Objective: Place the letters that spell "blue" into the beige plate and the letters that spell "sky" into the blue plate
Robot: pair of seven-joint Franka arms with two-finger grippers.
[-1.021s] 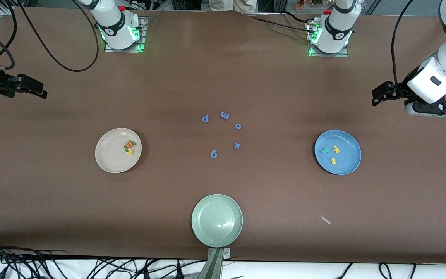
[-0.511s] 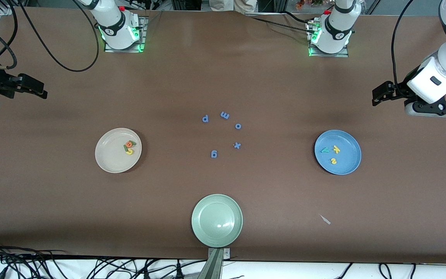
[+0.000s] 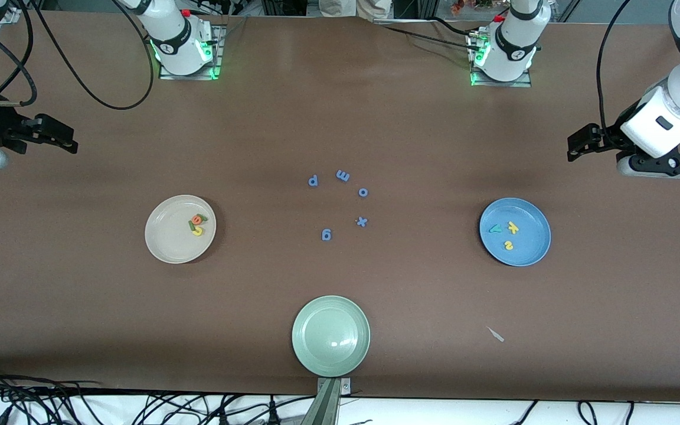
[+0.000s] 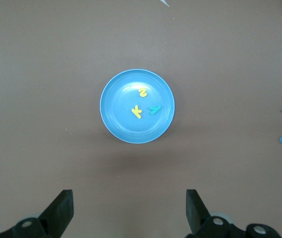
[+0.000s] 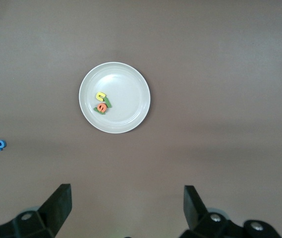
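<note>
Beige plate [image 3: 170, 239] toward the right arm's end of the table [image 3: 340, 118], holding the yellow u [image 3: 198, 231], orange e [image 3: 197, 220], a green bar [image 3: 190, 226] and another green piece [image 3: 203, 218], all bunched together and touching. Blue plate [image 3: 526, 251] toward the left arm's end, holding the yellow s [image 3: 509, 245], yellow k [image 3: 513, 226] and teal y [image 3: 495, 228], each apart from the others. Five blue letters [image 3: 326, 235] loose on the table between the two plates. Pale green plate [image 3: 331, 336] nearest the front camera. Left hand [image 4: 128, 210] released, fingers wide apart, grasping nothing, up over bare table near the blue plate. Right hand [image 5: 126, 208] likewise released and grasping nothing, up over bare table near the beige plate.
</note>
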